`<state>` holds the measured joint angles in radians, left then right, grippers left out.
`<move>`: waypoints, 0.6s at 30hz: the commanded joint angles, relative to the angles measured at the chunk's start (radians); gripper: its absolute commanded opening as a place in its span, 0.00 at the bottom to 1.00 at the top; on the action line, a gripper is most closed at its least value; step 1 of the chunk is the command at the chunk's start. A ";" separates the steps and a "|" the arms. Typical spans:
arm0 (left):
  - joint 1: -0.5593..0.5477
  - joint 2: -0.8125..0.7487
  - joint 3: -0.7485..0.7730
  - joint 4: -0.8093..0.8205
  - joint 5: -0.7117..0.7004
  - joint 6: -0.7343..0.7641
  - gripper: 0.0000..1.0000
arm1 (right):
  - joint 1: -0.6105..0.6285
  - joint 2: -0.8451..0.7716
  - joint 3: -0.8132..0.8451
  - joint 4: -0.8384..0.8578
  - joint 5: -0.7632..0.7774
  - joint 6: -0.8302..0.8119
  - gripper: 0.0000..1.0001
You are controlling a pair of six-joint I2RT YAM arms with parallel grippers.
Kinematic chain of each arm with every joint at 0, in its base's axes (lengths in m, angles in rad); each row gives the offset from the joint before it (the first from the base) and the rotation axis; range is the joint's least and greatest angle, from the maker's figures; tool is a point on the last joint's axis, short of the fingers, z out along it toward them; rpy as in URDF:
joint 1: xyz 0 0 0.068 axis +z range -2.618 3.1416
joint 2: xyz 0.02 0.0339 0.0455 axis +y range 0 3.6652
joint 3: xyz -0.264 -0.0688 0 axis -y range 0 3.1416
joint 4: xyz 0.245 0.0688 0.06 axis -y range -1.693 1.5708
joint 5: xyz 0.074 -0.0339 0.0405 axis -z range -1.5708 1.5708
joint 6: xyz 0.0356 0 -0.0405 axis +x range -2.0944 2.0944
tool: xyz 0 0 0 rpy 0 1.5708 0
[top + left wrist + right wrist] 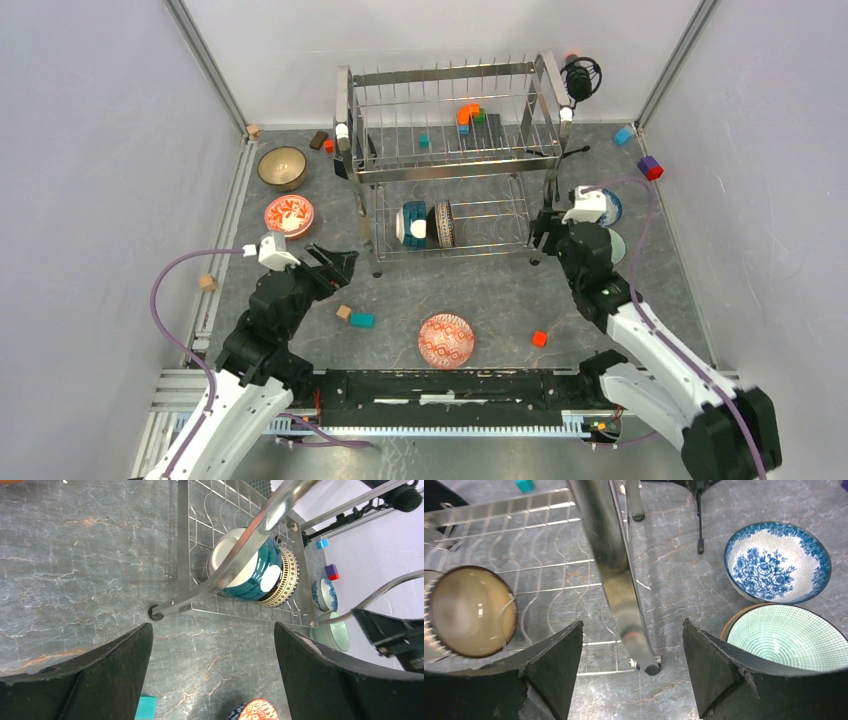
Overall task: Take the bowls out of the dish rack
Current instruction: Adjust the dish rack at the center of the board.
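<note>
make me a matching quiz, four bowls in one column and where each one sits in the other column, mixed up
Things
1. brown-gold round bowl
2. teal glazed bowl with white spots
3. blue-and-white floral porcelain bowl
4. red-and-white lattice-patterned bowl

Places
A. on edge in the lower tier of the shiny steel wire dish rack
B. on the grey marbled table, right of the rack
C. on the table in front of the rack, nearest the arm bases
D. on the table left of the rack, toward the far wall

Pairs: 1-D, 2-A, 3-B, 4-C
</note>
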<state>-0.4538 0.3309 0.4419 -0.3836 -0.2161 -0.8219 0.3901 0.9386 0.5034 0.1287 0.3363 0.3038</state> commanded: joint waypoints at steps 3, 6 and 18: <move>0.005 0.020 0.058 -0.056 -0.042 -0.019 0.97 | -0.004 -0.261 -0.035 -0.155 -0.204 -0.018 0.76; 0.003 0.043 0.086 -0.086 -0.052 -0.010 0.97 | 0.008 -0.346 -0.077 -0.097 -0.464 -0.007 0.70; 0.004 0.046 0.086 -0.119 -0.067 -0.010 0.98 | 0.401 -0.141 -0.164 0.334 -0.288 0.086 0.69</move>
<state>-0.4538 0.3836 0.4965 -0.4904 -0.2546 -0.8219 0.7387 0.7353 0.3538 0.2211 -0.0753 0.3550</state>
